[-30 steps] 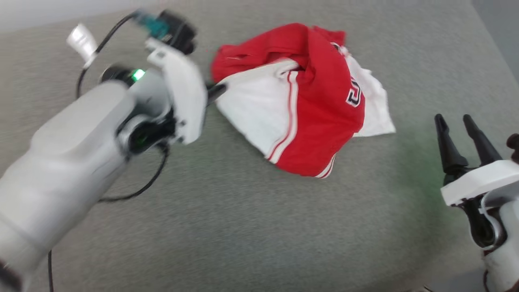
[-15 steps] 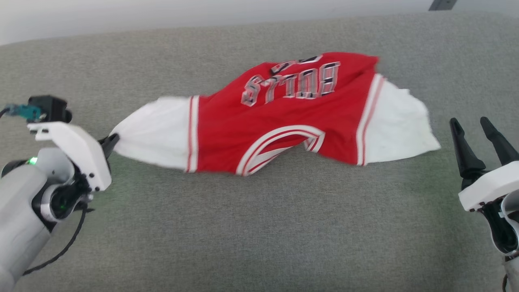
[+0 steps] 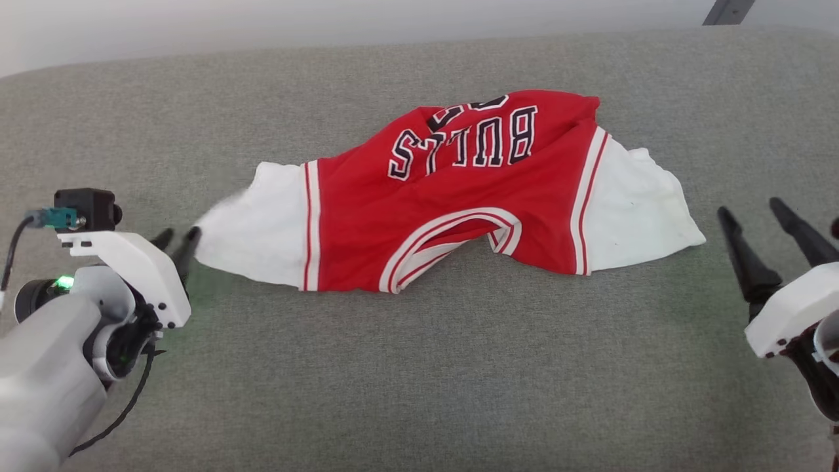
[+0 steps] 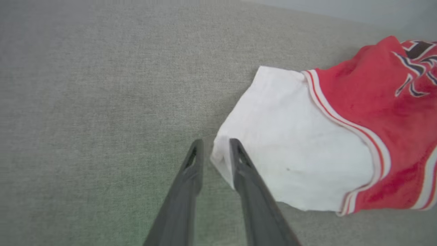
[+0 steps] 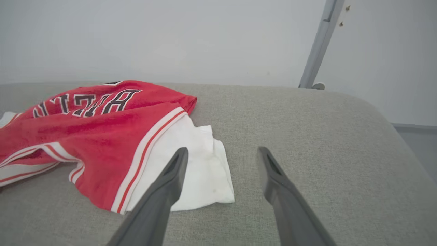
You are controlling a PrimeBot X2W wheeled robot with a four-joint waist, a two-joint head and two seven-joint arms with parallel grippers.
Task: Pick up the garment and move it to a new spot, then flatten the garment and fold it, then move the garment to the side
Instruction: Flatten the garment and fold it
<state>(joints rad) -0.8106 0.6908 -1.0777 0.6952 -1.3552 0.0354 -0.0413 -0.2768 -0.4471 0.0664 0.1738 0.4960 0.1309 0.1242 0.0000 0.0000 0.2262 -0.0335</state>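
Two claws: left gripper (image 4: 215,143) parted around sleeve (image 4: 290,153) corner; right gripper (image 5: 222,151) spread, empty.
Risk: garment (image 3: 459,196) bunching at pullback.
Cause: sleeve corner snagging between left tips.

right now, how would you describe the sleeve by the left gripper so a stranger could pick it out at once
On the grey fabric surface lies a red jersey with black, white-outlined lettering. Its white sleeve on the robot's left reaches the left gripper. Unlike the other white sleeve, its corner sits between that gripper's parted dark fingers.
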